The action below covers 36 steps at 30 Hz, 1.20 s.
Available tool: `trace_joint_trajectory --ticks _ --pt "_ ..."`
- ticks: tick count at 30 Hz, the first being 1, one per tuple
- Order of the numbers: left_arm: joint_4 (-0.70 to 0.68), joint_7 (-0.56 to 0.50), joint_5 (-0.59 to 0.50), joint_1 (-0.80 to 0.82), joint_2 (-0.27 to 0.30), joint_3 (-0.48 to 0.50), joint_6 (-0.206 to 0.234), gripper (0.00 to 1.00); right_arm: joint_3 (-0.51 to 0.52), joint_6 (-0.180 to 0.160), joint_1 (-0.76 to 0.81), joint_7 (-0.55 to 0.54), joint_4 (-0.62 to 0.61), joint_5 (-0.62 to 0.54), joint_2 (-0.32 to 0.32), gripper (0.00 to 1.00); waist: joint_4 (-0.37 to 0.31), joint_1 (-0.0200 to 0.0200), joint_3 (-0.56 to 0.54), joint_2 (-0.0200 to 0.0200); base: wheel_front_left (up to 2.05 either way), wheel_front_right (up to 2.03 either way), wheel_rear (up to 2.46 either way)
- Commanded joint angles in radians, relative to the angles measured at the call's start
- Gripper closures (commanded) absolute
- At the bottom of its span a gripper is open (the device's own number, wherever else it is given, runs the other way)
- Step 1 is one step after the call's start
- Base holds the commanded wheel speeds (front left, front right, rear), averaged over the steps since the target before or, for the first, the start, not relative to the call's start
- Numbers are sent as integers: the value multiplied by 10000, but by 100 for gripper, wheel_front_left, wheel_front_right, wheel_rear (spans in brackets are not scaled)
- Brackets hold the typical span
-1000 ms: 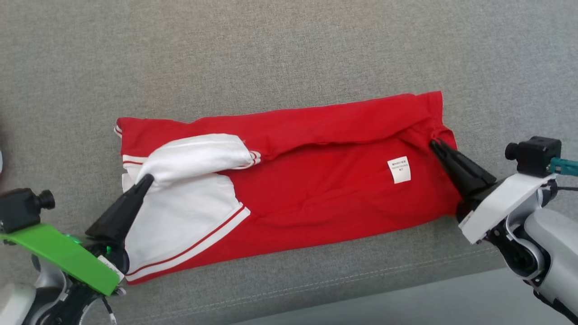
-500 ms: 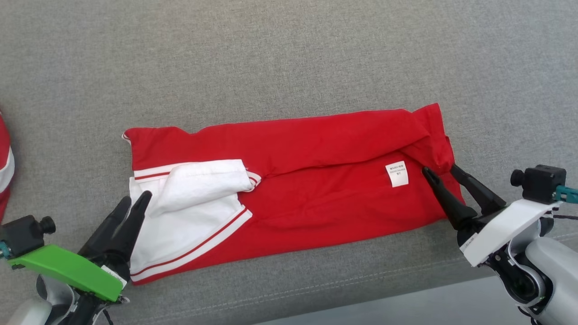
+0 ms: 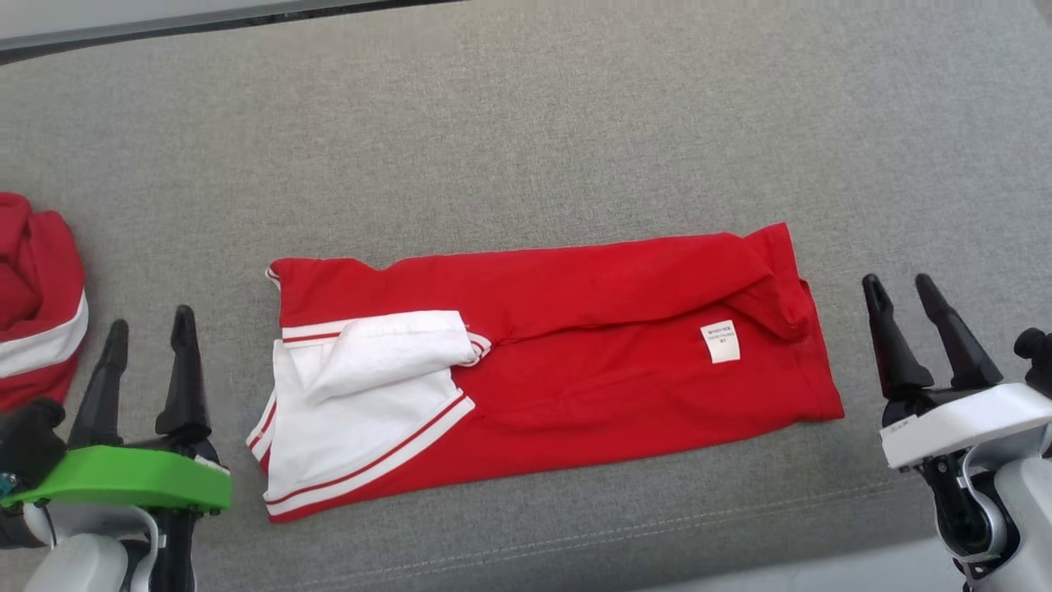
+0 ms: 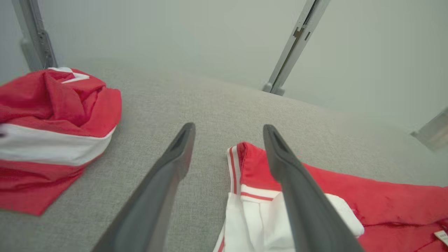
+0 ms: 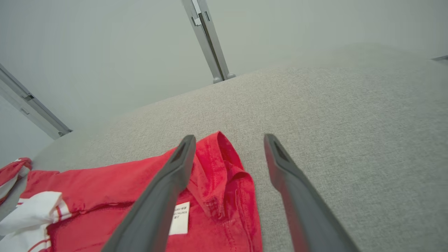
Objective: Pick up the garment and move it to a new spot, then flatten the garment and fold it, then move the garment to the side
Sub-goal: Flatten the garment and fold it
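Red garment [image 3: 575, 329]: folded into a long band, flat on the gray cushion [image 3: 526, 123], long axis running left to right. White, red-striped part [image 3: 362, 403] at the garment's left end, partly turned over on itself. White label [image 3: 720, 341] face up near the garment's right end. Right end creased and slightly bunched.

Just off the garment's left end: left gripper [image 3: 150, 318], not touching the cloth, fingers spread apart, nothing between them. In the left wrist view, the garment's striped corner visible between the two fingers.

Just off the garment's right end: right gripper [image 3: 897, 282], clear of the cloth, fingers spread apart, empty.

Well left of the garment, beyond the left gripper: second shirt [image 3: 37, 279], red and white, crumpled.

On the garment's near side: stitched seam [image 3: 657, 526] along the cushion. Beyond the garment's far side, past the cushion edge: metal posts [image 4: 297, 45].
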<state>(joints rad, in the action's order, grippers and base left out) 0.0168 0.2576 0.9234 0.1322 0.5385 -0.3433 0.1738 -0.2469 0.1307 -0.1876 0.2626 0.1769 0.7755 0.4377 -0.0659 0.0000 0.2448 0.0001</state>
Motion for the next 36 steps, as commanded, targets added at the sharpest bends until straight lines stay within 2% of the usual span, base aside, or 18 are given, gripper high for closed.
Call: trace_joint_trajectory --ticks 1,4,8,14,22,28,36 --pt "-252 81 -380 -166 -168 168 348 0 485 0 174 21 -32 -477 -317 0 89 0 -383 -1 0 0 0" --pt "-767 78 -1167 -367 -373 206 964 0 1283 0 314 22 -99 -1533 -905 0 104 0 -647 -1 0 0 0" --pt "-1264 75 -2191 -690 -491 7 1591 0 1837 0 523 21 -214 -2691 -1558 0 140 0 -984 -1 0 0 0" --pt "-1397 76 -3190 -1111 -656 -222 1927 0 1941 0 888 21 -400 -3875 -2091 0 195 0 -1466 -1 0 0 0" --pt "-874 67 -3668 -1648 -1136 -605 1595 0 1556 0 1451 21 -625 -4579 -2453 0 330 0 -1991 -1 0 0 0" --pt "-463 67 -3929 -1725 -1466 -529 1238 0 1374 0 1902 21 -692 -4933 -2571 0 468 0 -2216 -1 0 0 0" --pt "-243 68 -4185 -1732 -1708 -255 990 0 1530 0 2235 21 -783 -5120 -2760 0 667 0 -2232 -1 0 0 0"
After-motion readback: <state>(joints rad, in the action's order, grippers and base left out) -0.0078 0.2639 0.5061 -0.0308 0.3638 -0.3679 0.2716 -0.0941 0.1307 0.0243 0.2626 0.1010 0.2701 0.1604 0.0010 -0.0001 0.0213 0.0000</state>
